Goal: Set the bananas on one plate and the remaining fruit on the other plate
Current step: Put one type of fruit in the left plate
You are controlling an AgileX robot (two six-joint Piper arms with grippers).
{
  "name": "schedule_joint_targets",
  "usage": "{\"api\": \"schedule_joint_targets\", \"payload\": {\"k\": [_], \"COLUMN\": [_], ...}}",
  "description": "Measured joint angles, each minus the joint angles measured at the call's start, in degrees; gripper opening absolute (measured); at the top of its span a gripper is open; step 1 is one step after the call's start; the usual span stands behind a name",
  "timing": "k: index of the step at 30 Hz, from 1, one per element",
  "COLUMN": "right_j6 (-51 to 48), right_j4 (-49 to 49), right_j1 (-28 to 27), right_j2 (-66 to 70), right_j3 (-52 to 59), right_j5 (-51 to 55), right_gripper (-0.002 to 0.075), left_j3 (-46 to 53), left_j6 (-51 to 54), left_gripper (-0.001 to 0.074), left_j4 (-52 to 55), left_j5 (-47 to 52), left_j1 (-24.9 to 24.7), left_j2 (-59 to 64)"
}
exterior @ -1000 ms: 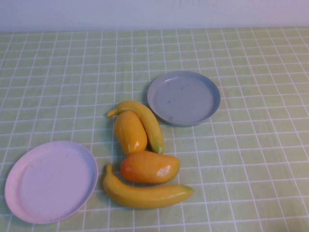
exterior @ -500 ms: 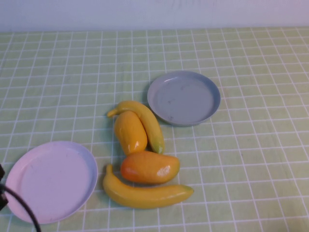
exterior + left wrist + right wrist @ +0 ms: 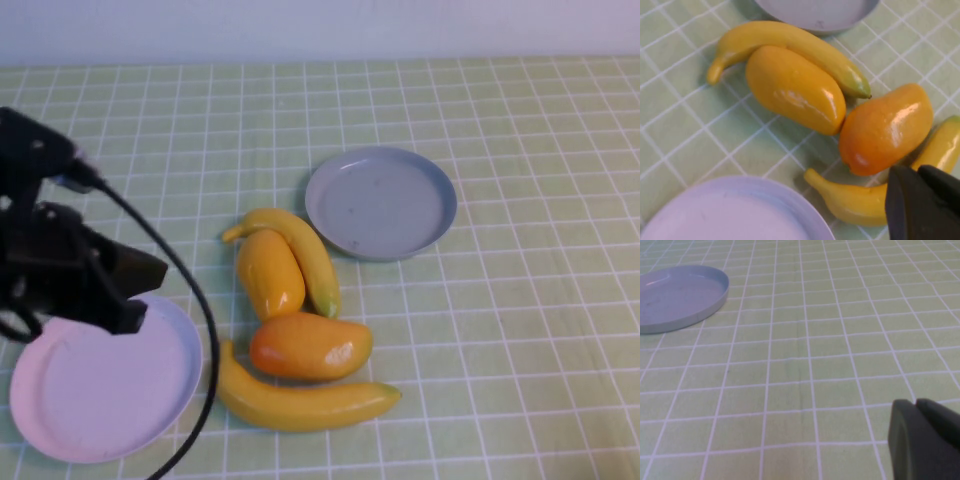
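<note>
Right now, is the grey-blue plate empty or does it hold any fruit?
Empty. The grey-blue plate shows only its bare inside; both bananas and both mangoes lie on the cloth beside it.

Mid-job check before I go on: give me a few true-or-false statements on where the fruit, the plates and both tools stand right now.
1. Both plates hold no fruit. True: the grey-blue plate and the pink plate are bare.
2. One banana already lies on the grey-blue plate. False: both bananas lie on the cloth.
3. The left tool is over the pink plate's far rim, shut. True.
4. The left tool holds a mango. False: it holds nothing; both mangoes lie between the bananas.
5. The right tool is over the fruit. False: it is over bare cloth, shut.
</note>
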Motion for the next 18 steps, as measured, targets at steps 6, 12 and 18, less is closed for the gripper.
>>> {"api": "schedule_joint_targets", "payload": {"k": [6,12,18], "right_j6": [0.0,0.0,0.0], "right_j4": [0.0,0.0,0.0], "right_j1": [0.0,0.0,0.0], "right_j2": [0.0,0.0,0.0], "right_j3": [0.0,0.0,0.0], "right_j5": [0.0,0.0,0.0], "right_gripper": [-0.0016,-0.0015,-0.0016], "left_j3": [-11.9,-23.1,-31.1], "left_j6": [1.2,2.8,4.3], "left_gripper": [0.0,0.0,0.0052], "left_j4": [11.6,19.7,24.7], "left_j5": [3.1,13.0,14.8], "left_j1": [-11.7,-19.4,-25.3], "left_j2": [14.2,26.6,34.5]}}
